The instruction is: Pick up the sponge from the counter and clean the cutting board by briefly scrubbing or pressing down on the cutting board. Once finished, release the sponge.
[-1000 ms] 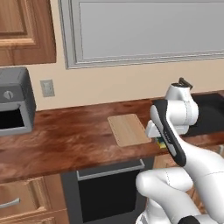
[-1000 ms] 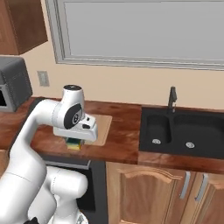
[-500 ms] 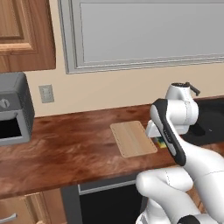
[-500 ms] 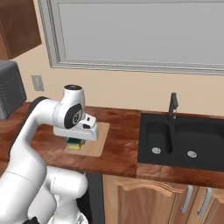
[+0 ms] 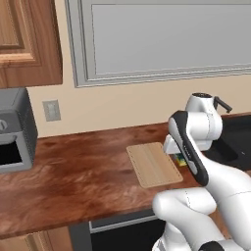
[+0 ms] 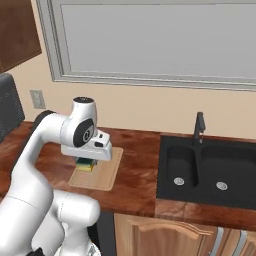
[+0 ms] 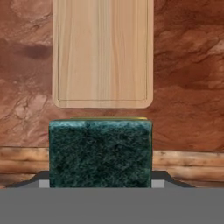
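Note:
The sponge [image 7: 100, 151], dark green on top with a thin yellow edge, fills the lower middle of the hand view, and my gripper [image 7: 100, 183] is shut on it from both sides. Ahead of it the pale cutting board [image 7: 103, 52] lies flat on the reddish-brown counter [image 7: 186, 87]. In the right base view the gripper [image 6: 86, 161] holds the sponge [image 6: 86, 164] just over the board's [image 6: 102, 175] left part. In the left base view the sponge [image 5: 180, 159] peeks out beside my arm at the right edge of the board [image 5: 153, 165]. The fingers are mostly hidden.
A black sink [image 6: 210, 172] with a dark faucet [image 6: 199, 129] is set into the counter to the right of the board. A grey oven-like appliance [image 5: 12, 130] stands at the counter's far left. A window frame runs along the wall behind.
Both base pictures have shifted as a whole, so the camera has moved. The gripper stays shut on the sponge by the board, in the same pose.

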